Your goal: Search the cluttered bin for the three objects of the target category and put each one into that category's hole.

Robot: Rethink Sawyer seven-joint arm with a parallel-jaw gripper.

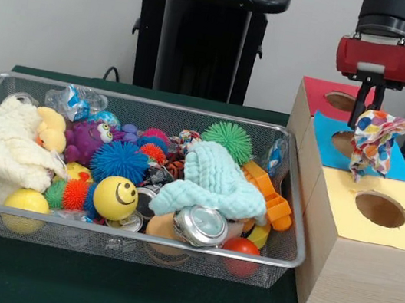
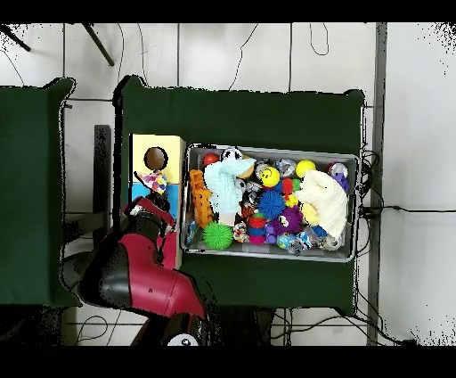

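My gripper [image 1: 364, 116] hangs at the right, above the row of boxes, shut on a whitish fabric piece [image 1: 376, 142] printed with red, blue, yellow and green blotches. The piece dangles over the blue panel, just behind the yellow panel's round hole [image 1: 380, 209]. In the overhead view the gripper [image 2: 153, 193] holds the piece [image 2: 157, 183] right beside the hole [image 2: 155, 159]. The wire-mesh bin [image 1: 134, 236] sits left of the boxes, full of toys; it also shows in the overhead view [image 2: 272, 148]. I cannot make out any other printed pieces in the clutter.
The bin holds a mint cloth [image 1: 217, 181], a cream cloth [image 1: 5, 146], a purple googly-eyed monster [image 1: 89, 139], a yellow smiley ball [image 1: 115, 198], spiky balls and a crushed can [image 1: 200, 225]. The blue-panelled box [image 1: 326, 133] and the red-panelled box [image 1: 318, 89] stand behind the yellow one.
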